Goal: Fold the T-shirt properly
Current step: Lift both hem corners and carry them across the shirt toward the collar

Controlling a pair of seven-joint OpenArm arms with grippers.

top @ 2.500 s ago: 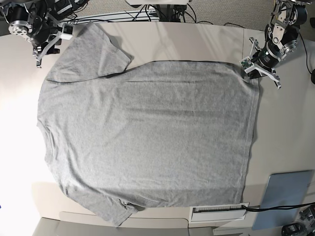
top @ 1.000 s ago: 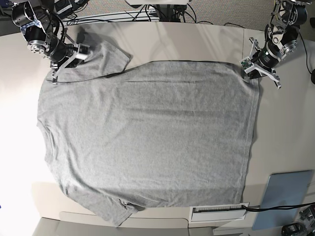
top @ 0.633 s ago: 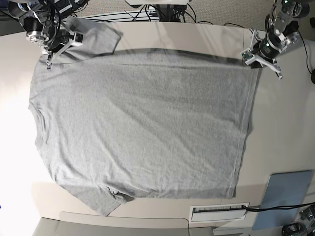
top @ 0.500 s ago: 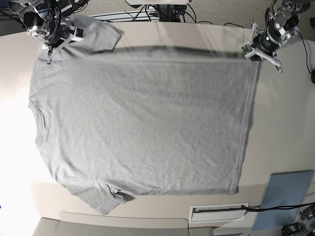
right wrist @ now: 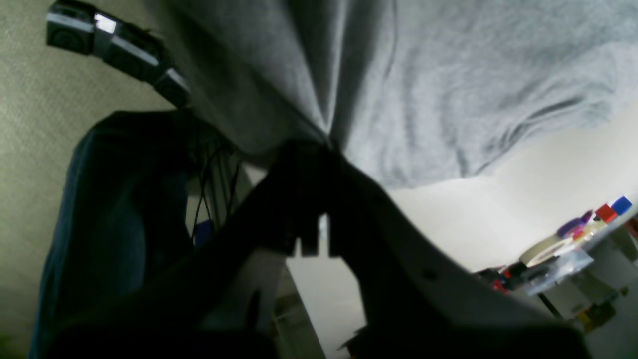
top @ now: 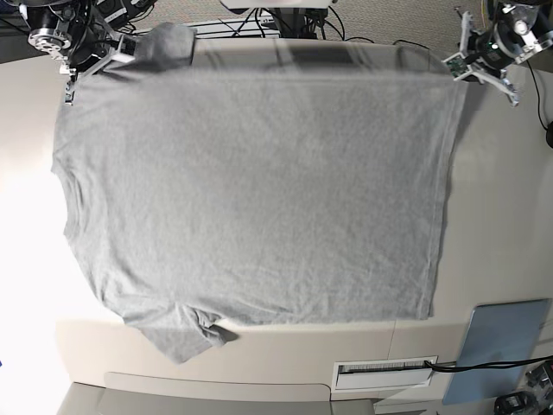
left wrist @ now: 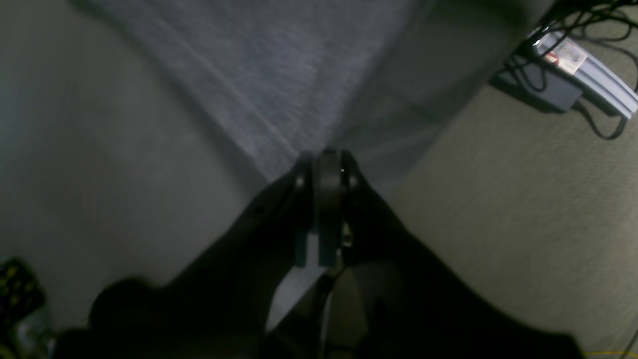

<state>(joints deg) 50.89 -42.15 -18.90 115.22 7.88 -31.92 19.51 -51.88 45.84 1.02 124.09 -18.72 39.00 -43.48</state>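
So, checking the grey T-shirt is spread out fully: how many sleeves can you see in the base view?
2. One sleeve is bunched at the top left beside the right gripper; the other sleeve lies at the bottom left.

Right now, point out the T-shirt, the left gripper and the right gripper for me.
T-shirt (top: 259, 190), base view, middle of the plain grey body.
left gripper (left wrist: 325, 158), left wrist view, closed fingertips pinching the shirt's hem corner.
right gripper (right wrist: 324, 145), right wrist view, closed tips clamping bunched grey fabric.

- one grey T-shirt (top: 251, 186) counted on the table (top: 501, 216)
- two tools seen: left tool (top: 471, 62), right tool (top: 102, 59)
- one blue-grey pad (top: 501, 341) spotted
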